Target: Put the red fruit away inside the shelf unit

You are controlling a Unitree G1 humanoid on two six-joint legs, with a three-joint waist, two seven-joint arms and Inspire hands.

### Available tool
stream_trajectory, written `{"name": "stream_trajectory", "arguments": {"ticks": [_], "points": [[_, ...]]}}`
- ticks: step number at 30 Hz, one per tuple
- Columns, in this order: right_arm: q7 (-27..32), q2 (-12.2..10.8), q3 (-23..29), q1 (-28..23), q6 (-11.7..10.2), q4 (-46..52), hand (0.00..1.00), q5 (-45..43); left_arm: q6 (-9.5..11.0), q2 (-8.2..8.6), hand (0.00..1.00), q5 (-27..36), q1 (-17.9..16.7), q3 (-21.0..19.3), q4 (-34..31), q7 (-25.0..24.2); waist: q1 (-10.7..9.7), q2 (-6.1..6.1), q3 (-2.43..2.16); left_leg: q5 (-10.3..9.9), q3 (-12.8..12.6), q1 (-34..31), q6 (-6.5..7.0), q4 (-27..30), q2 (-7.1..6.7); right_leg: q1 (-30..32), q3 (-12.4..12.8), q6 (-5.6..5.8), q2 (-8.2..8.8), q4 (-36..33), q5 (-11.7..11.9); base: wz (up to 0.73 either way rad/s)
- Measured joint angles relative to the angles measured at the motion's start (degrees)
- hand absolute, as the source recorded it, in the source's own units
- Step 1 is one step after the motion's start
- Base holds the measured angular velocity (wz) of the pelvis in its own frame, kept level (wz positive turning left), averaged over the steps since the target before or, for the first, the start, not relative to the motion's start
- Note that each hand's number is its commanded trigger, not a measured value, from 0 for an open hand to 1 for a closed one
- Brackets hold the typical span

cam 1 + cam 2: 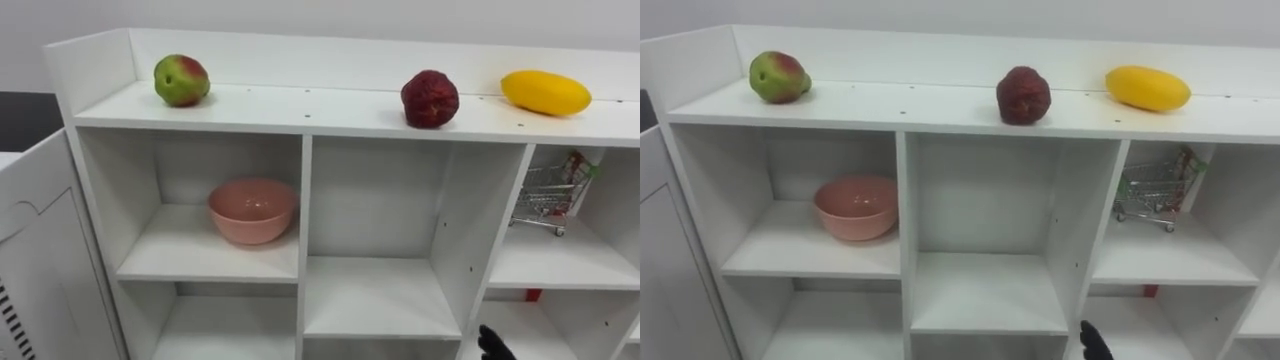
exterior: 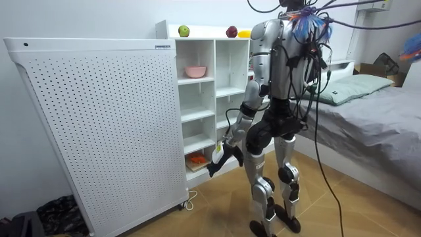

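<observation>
Up on top of the closet [image 1: 300, 112] sit an apple [image 1: 181, 80] at the left, a dark red fruit [image 1: 430, 98] and a mango [image 1: 545, 92] further right, while the left hand [image 2: 220, 160] hangs low by the bottom shelves with a yellowish thing [image 2: 217, 152] at it and the right hand [image 1: 494, 345] barely shows, both grippers open.

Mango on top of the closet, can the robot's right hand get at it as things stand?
Probably yes. The mango lies in the open at the right end of the closet top, with nothing before or above it. The right hand is well below it, so the arm must first rise.
</observation>
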State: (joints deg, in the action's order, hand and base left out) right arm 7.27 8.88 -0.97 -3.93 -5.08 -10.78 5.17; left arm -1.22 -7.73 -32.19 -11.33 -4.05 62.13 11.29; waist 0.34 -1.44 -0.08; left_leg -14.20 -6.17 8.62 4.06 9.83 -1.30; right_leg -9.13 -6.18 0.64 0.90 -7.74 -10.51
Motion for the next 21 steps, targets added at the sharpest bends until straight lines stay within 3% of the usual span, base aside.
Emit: {"name": "stream_trajectory", "arguments": {"ticks": [2,7,16,21], "points": [[1.01,0.01,-0.04,0.05,-1.33,2.36,0.0,-0.3,0.34,0.0,0.0,-0.02,-0.02,0.0,-0.24,0.89,0.34,-0.01,-0.11,0.02,-0.01,0.04,-0.01,0.08,0.03,-0.08,0.16,0.0,-0.01,-0.04,0.0,0.0],[3.89,0.12,0.16,0.58,-1.56,7.5,0.0,-0.89,0.5,0.02,0.0,-0.03,-0.91,1.05,-0.21,2.44,0.34,0.0,-0.1,0.02,-0.09,-0.26,-0.01,0.47,0.03,-0.26,0.26,0.0,-0.01,-0.09,0.0,0.0],[9.11,0.94,0.73,7.5,-2.61,13.74,0.0,-0.29,0.59,-0.01,0.0,-0.02,-0.9,2.42,0.72,3.37,0.69,0.06,0.01,0.04,0.03,-1.3,-0.05,0.69,0.08,0.45,-0.29,0.0,-0.07,-0.27,0.0,0.0],[10.43,2.52,2.92,12.31,-3.08,14.42,0.0,-0.38,0.57,0.01,0.0,-0.03,-1.28,2.42,-2.58,1.58,1.56,-0.14,-0.11,0.06,0.29,-1.75,-0.06,0.81,0.04,0.87,-0.21,0.0,-0.05,-0.45,0.01,0.03]]}}
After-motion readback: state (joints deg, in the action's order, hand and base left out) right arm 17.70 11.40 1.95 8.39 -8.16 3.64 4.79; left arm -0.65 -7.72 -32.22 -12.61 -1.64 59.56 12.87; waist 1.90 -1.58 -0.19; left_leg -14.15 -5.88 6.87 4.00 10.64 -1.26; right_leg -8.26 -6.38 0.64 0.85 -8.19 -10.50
